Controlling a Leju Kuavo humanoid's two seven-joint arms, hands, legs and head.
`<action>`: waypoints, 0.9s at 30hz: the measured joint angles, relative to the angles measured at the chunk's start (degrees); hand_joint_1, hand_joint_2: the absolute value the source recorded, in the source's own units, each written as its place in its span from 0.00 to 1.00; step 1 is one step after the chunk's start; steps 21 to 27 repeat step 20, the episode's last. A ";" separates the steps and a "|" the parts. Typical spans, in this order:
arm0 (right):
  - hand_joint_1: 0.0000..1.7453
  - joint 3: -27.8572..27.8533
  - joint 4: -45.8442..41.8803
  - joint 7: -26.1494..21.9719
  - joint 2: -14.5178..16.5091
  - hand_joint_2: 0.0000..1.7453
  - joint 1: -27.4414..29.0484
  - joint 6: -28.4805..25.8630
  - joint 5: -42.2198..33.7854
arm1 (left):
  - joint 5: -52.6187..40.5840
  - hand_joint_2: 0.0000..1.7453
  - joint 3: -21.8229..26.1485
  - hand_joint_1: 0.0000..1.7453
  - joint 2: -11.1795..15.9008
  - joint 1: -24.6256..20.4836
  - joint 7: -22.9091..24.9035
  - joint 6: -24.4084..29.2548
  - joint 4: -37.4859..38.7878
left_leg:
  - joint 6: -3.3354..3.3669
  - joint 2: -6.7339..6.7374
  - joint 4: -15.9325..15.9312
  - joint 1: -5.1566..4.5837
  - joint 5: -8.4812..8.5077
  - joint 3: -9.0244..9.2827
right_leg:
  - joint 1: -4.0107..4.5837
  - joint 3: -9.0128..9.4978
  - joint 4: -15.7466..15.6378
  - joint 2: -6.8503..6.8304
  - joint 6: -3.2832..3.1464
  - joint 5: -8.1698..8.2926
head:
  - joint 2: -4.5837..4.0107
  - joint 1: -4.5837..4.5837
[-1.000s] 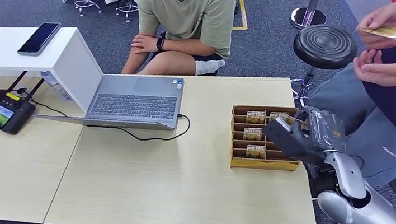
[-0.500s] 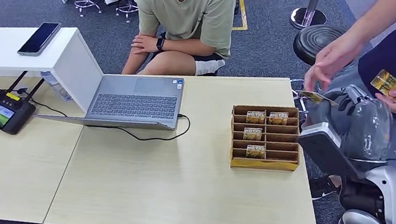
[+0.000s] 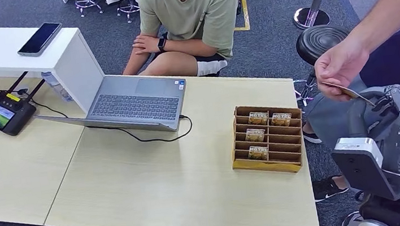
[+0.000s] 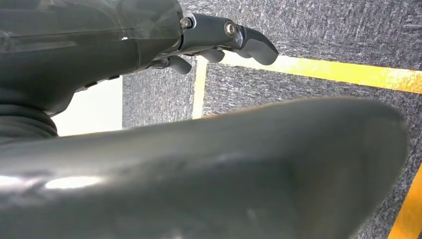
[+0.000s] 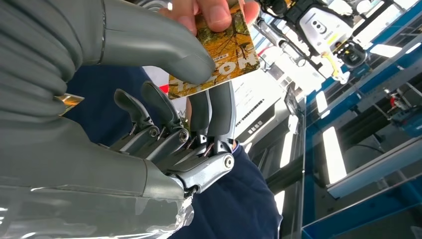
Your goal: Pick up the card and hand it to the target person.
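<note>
Right hand: the grey right hand [image 5: 164,124] at the right of the head view pinches the card between thumb and fingers.
Card: the orange-and-yellow picture card [image 5: 216,52] — a person's hand [image 3: 342,65] holds its other end.
Left hand: the dark left hand [image 4: 209,42] — fingers curled, holding nothing.
Table: brown wooden box with slots [image 3: 268,138], middle right.

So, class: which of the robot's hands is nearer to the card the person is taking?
The right. The right hand pinches the card between thumb and fingers while the person's hand grips its other end. The left hand hangs over the carpet, away from it.
</note>
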 joint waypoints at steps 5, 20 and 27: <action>0.74 -0.43 -0.02 0.00 0.27 1.00 0.09 0.65 -0.01 | 0.08 0.75 0.00 0.00 0.00 -0.01 0.28 -0.56 0.00 | 0.00 -0.01 0.00 0.00 0.00 -0.02 | 0.00 -0.01 0.00 0.00 0.00 0.00 | 0.00 0.00; 0.00 -0.68 -0.02 0.07 0.87 1.00 0.09 1.42 -0.71 | 0.14 0.00 0.00 0.00 0.00 -0.07 0.30 -0.40 0.00 | 0.01 0.00 0.00 0.00 -0.01 -0.01 | 0.00 -0.01 0.00 0.00 0.00 0.00 | 0.00 0.01; 0.00 -0.68 -0.02 0.07 0.87 1.00 0.09 1.42 -0.71 | 0.14 0.00 0.00 0.00 0.00 -0.07 0.30 -0.40 0.00 | 0.01 0.00 0.00 0.00 -0.01 -0.01 | 0.00 -0.01 0.00 0.00 0.00 0.00 | 0.00 0.01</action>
